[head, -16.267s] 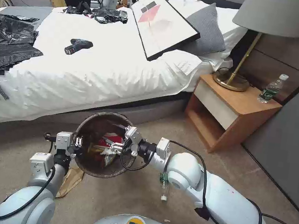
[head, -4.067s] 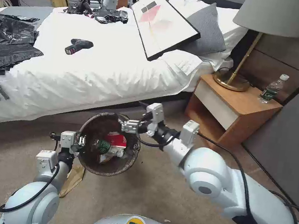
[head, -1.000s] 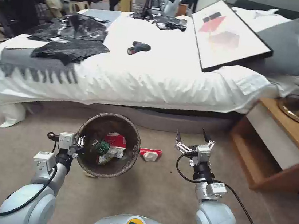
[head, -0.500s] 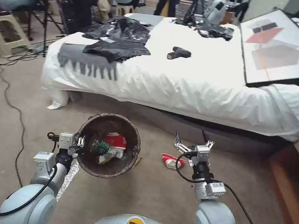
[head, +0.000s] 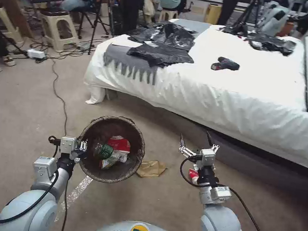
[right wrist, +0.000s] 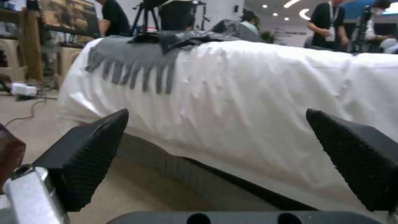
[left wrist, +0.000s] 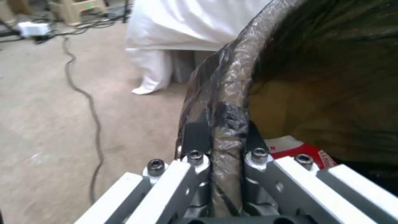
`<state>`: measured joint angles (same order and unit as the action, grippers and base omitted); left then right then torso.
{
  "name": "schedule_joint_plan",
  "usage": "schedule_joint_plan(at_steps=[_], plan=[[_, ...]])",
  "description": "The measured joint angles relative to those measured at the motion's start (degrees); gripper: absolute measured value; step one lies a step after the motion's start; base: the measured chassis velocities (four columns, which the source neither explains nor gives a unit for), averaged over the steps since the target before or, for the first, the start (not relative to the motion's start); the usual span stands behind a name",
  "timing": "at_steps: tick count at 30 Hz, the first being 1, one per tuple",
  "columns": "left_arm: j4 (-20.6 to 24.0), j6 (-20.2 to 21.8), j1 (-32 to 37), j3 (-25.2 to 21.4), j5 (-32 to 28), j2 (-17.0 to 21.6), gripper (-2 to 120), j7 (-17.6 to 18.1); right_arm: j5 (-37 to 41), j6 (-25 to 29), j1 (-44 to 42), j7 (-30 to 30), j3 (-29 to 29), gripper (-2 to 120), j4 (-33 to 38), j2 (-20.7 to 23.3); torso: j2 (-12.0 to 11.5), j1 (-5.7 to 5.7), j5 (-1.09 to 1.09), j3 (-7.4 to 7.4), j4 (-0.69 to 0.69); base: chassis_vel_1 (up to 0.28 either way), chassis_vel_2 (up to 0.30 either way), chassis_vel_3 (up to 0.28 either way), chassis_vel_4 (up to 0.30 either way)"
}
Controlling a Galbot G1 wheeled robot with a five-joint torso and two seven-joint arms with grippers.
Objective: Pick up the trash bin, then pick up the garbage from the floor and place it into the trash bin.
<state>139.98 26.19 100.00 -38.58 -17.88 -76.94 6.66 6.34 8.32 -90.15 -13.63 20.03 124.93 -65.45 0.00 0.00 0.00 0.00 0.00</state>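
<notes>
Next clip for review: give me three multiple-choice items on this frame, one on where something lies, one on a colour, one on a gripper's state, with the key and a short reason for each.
1. Where is the crumpled brown paper bag?
A. on the bed
B. on the floor beside the trash bin
C. inside the trash bin

2. What colour is the bag lining the trash bin?
A. black
B. blue
C. white

3. What state is the right gripper in?
A. shut on a bottle
B. shut on the bin rim
C. open and empty

Key: 1 B, it lies on the carpet to the right of the bin. 2 A, the liner folded over the rim is black. 3 C, the right wrist view shows its fingers spread with nothing between them, while the left gripper clamps the rim.
</notes>
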Motion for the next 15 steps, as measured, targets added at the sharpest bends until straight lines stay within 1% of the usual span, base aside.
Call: schedule_joint_plan(at_steps=[5,10,13,15], plan=[[0.0,-0.6,0.0,-0.1,0.2,0.1,3,0.0,0.7,-0.3,0.0,-0.3,0.6,100,-0.1,0.2,0.0,0.0,0.01,0.0,0.02,0.078,0.071,0.071,0.073],[-0.1,-0.7,-0.1,-0.1,0.2,0.1,3,0.0,1.5,-0.8,-0.1,-0.8,0.9,100,-0.1,0.6,0.0,0.0,0.01,0.0,-0.02,0.001,0.006,0.011,0.002],[-0.1,-0.7,-0.1,-0.1,0.2,0.1,3,0.0,2.1,-1.2,-0.4,-1.0,1.5,100,-0.1,0.7,0.0,0.0,0.01,0.0,-0.01,0.0,0.0,0.0,0.0],[-0.1,-0.7,-0.2,-0.1,0.2,0.1,3,0.0,4.0,-1.6,-1.3,-1.1,2.4,100,0.1,1.1,0.0,0.0,0.01,0.0,0.0,0.0,0.0,0.0,0.0]])
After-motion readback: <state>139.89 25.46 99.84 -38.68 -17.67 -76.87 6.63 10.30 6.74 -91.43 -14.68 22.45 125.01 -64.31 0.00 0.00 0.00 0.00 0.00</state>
